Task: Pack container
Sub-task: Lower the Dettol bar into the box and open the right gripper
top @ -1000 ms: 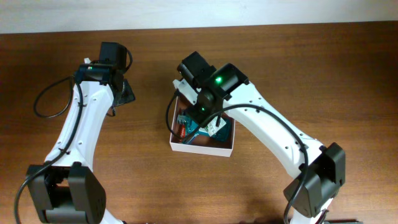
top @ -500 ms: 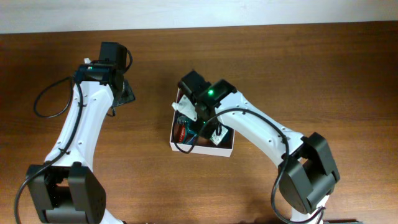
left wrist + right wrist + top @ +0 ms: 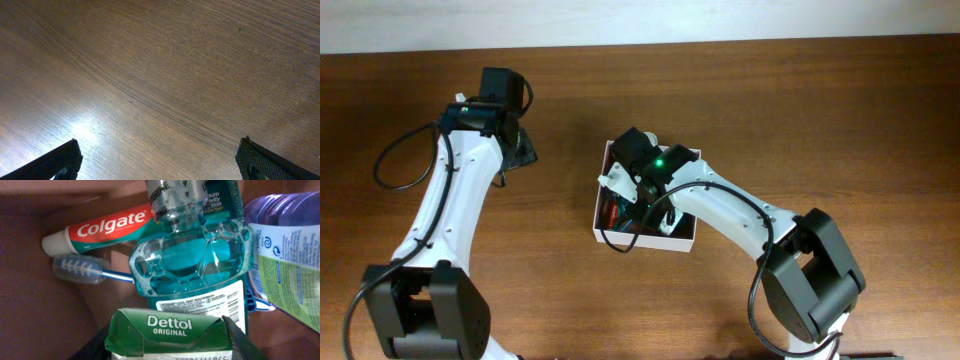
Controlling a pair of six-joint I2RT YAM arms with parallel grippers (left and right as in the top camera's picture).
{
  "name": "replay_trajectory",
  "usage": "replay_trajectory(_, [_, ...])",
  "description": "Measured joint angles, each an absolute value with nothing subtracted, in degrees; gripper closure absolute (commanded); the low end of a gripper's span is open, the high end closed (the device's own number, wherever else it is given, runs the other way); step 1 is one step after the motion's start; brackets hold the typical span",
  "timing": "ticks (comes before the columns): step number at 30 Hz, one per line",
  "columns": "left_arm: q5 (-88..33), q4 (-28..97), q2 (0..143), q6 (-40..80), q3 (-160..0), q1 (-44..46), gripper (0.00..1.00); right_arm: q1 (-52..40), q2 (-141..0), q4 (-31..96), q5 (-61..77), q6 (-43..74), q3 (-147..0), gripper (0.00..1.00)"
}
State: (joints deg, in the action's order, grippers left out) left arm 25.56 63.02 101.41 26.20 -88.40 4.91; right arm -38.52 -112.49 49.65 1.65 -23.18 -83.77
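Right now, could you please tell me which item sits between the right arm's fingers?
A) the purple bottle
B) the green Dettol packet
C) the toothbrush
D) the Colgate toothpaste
B: in the right wrist view the green Dettol packet sits between the dark right fingers, while the Colgate toothpaste lies in the container.

Two white arms, black joints, exposed cabling.
Left arm (image 3: 448, 215) and right arm (image 3: 730, 210): smooth white link shells, with boxy black joint housings (image 3: 815, 280) at base and wrist. A thin black cable (image 3: 380, 165) loops off the left arm's side, and another black cable (image 3: 756, 290) runs along the right arm. Green LED (image 3: 659, 157) is lit on the right wrist block. Left fingertips (image 3: 257, 161) are black with a fine dotted grip texture.
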Motion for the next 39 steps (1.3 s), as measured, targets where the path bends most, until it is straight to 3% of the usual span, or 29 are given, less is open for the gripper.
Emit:
replay_trajectory(2, [25.56,63.02,101.41,26.20,-88.40,4.91,0.01,-38.52,-112.68,49.19,1.65,-23.16,-83.77,0.81])
replay_trajectory(4, [25.56,63.02,101.41,26.17,-88.40,4.91,0.01,-38.52,-112.77,48.82,1.65,-23.18,-83.77,0.65])
replay_trajectory(10, [25.56,63.02,101.41,26.20,-88.40,4.91,0.01,-38.52,-112.84,47.83,1.65,-23.18,-83.77,0.61])
replay_trajectory(15, [25.56,63.02,101.41,26.20,-88.40,4.91,0.01,-38.52,-112.84,47.70,1.85,-23.29,-83.77,0.33])
replay_trajectory(19, [25.56,63.02,101.41,26.17,-88.40,4.91,0.01,-38.52,-112.84,47.77,2.26,-23.27,-83.77,0.23])
replay_trajectory(32, [25.56,63.02,101.41,26.20,-88.40,4.91,0.01,-38.52,-112.84,50.76,2.50,-22.68,-83.92,0.21])
replay_trajectory(39, [25.56,63.05,101.41,26.20,-88.40,4.91,0.01,-38.02,-110.63,63.86,2.46,-19.57,-92.62,0.21])
